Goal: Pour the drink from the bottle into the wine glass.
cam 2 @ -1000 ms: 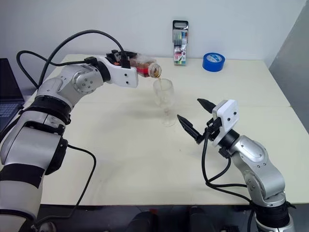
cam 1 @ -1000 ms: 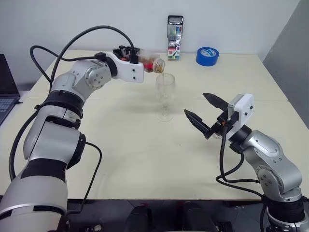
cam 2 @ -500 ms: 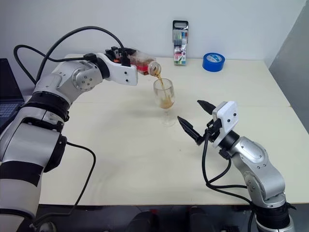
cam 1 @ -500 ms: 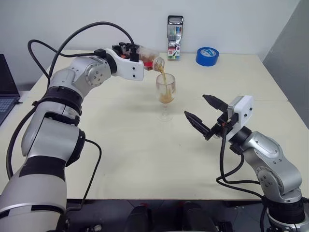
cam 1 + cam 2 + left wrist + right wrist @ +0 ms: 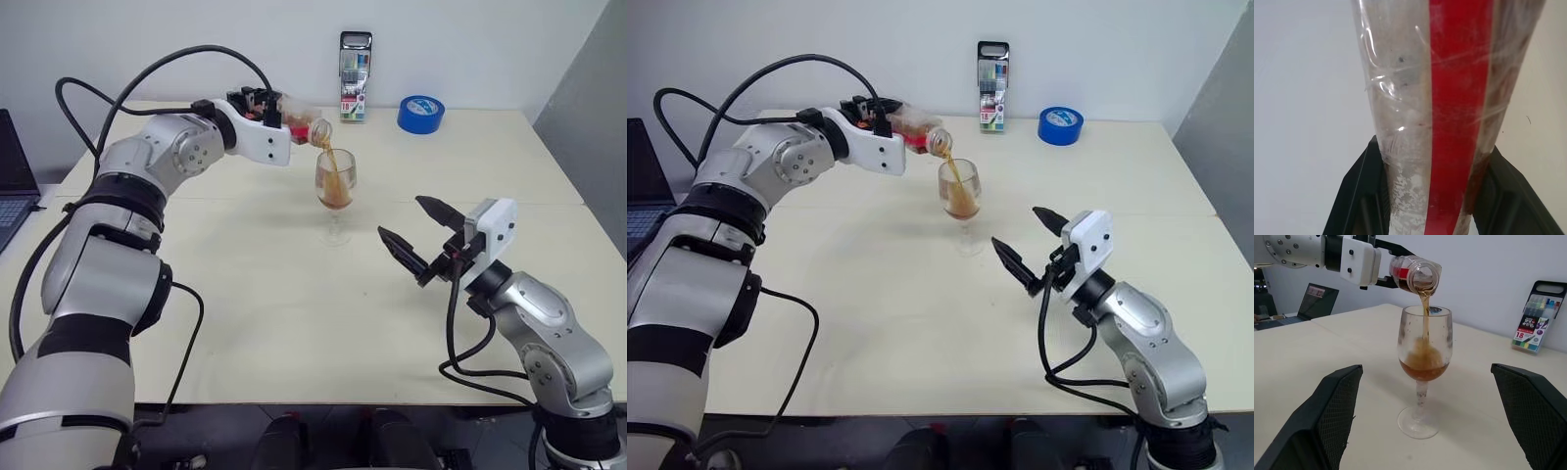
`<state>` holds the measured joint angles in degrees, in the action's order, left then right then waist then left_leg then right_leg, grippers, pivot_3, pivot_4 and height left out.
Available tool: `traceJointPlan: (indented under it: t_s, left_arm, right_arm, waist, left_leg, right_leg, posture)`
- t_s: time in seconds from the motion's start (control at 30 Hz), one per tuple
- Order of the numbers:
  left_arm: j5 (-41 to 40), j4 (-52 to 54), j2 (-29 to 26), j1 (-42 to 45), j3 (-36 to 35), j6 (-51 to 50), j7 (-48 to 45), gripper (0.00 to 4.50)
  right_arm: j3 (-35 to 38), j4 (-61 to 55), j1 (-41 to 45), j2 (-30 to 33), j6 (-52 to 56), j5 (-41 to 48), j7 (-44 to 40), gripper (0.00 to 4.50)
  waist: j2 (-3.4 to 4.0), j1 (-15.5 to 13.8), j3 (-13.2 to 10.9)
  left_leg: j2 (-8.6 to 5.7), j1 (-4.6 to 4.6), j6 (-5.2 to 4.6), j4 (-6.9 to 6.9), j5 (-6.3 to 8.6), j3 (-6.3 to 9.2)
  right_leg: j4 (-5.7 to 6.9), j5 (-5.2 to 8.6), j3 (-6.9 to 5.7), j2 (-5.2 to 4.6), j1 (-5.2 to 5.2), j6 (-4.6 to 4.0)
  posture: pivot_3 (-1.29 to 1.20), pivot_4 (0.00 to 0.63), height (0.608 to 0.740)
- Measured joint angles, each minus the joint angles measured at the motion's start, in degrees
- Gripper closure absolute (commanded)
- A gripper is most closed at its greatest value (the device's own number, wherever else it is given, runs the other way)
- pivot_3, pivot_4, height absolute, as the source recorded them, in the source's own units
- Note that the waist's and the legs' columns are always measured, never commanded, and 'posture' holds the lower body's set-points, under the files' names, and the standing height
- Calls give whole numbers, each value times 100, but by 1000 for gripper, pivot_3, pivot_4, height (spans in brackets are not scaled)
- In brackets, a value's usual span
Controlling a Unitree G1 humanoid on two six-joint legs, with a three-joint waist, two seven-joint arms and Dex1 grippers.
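The clear bottle (image 5: 302, 125) with its red label strip lies tipped on its side above the wine glass (image 5: 335, 191), my left gripper (image 5: 266, 108) shut on it. From the bottle's mouth a thin amber stream of the drink (image 5: 1423, 363) falls into the glass bowl, which holds brown liquid in its lower part. The left wrist view shows the bottle (image 5: 1449, 98) clamped between both black fingers (image 5: 1359, 191). My right gripper (image 5: 419, 240) hovers open above the table to the right of the glass, nothing between its fingers (image 5: 1327, 421). The glass (image 5: 1423, 367) stands upright on the table.
A marker pack (image 5: 355, 63) stands at the table's far edge, with a blue tape roll (image 5: 420, 114) to its right. A laptop (image 5: 12, 176) sits off the left side. The cream table (image 5: 294, 323) has bare room in front of the glass.
The drink has kept streaming from the bottle, and the liquid level in the wine glass has risen. Neither arm has shifted noticeably.
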<state>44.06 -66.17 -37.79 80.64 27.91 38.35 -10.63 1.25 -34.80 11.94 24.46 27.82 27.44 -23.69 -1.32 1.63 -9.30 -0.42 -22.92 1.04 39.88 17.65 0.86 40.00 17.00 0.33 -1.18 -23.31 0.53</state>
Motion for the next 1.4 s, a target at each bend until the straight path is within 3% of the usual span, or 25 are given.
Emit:
traceJointPlan:
  t_s: [1.17,1.4]
  left_arm:
    - [90,-117,5,94,111,66,80,2836]
    - [-738,-77,277,-22,-304,-61,-904,2836]
  right_arm:
    - [37,-42,-4,-18,-55,-145,66,0]
    - [34,-43,-5,-18,-55,-159,82,0]
  waist:
    - [0,1,0]
    - [0,10,0]
  left_leg:
    - [-1,0,0,2,0,-1]
    - [-1,2,1,4,-1,-2]
  right_leg:
    - [2,0,0,0,0,0]
    - [3,0,3,0,0,0]
  posture:
    - [0,150,740]
    - [0,150,740]
